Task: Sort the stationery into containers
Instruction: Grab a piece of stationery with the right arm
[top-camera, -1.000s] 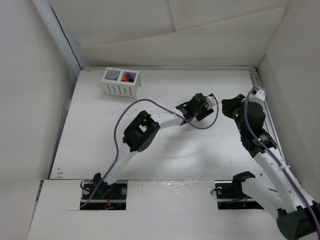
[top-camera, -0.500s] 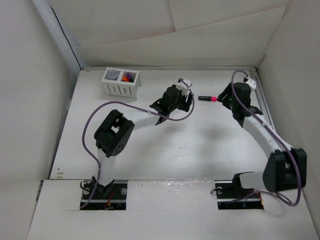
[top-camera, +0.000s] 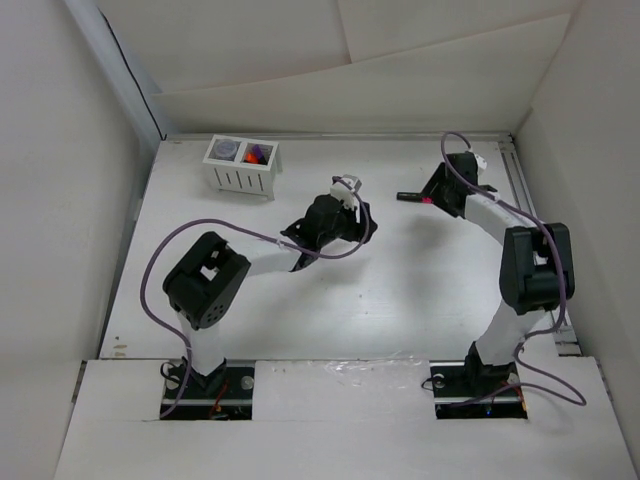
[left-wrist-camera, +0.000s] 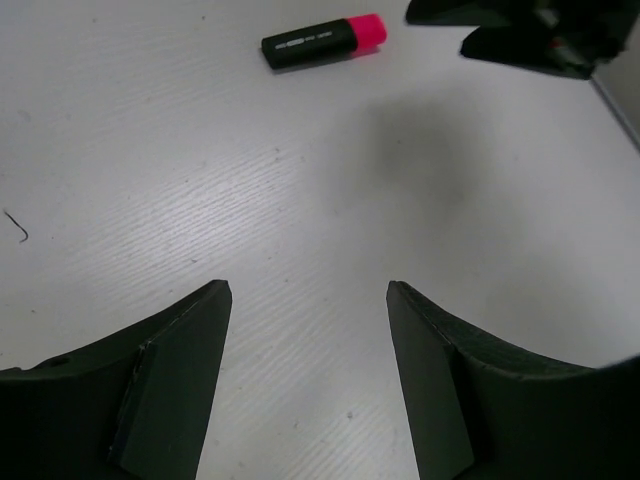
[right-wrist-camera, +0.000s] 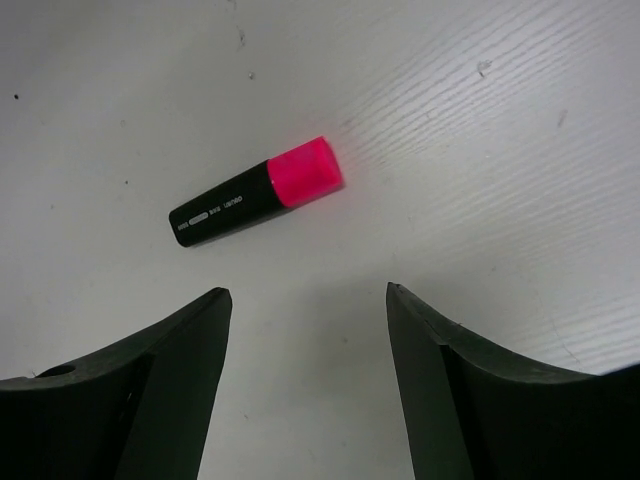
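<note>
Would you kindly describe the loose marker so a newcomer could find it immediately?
On the white table, look toward the far right, just ahead of the right gripper. There lies a stubby black highlighter with a bright pink cap, the only item outside the white organiser.

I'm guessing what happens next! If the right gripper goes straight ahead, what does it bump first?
Probably the highlighter, lying just ahead of the right gripper, in line with its open jaws. The gripper tilts downward, so it might touch the table first.

Black highlighter (right-wrist-camera: 256, 205) w/ pink cap, lying flat; white 2-compartment organiser (top-camera: 240, 180) upright, far-left.
</note>
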